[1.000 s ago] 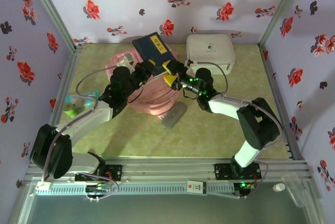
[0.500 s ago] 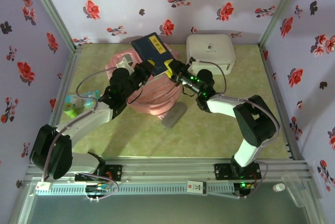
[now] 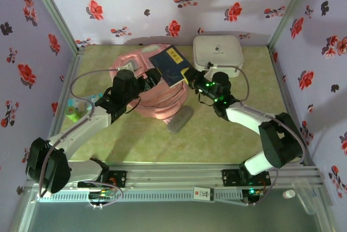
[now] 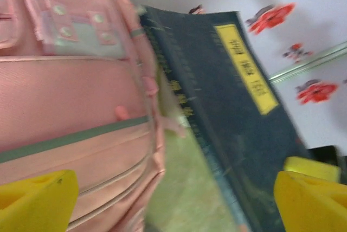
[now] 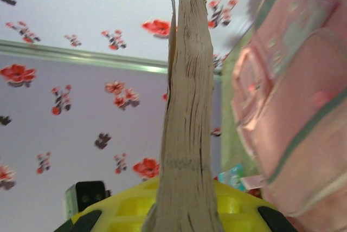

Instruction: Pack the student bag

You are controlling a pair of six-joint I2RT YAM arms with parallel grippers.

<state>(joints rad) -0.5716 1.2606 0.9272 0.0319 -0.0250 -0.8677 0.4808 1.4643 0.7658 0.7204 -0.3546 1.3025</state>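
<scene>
**Top view.** The student bag (image 3: 145, 95) lies on the table (image 3: 217, 134), between the two arms. The right gripper (image 3: 191, 78) is clamped on one edge of a dark blue book (image 3: 171, 65), which it holds tilted over the bag's far right corner. The book's length runs out from the jaws, so the bag lies to this gripper's left. The left gripper (image 3: 152, 78) hangs over the bag itself, nearer to it than the right gripper. Its jaws are spread wide beside the book's other edge and grip nothing. Whether the bag's mouth is unzipped cannot be made out, and the book's lower edge is hidden.
</scene>
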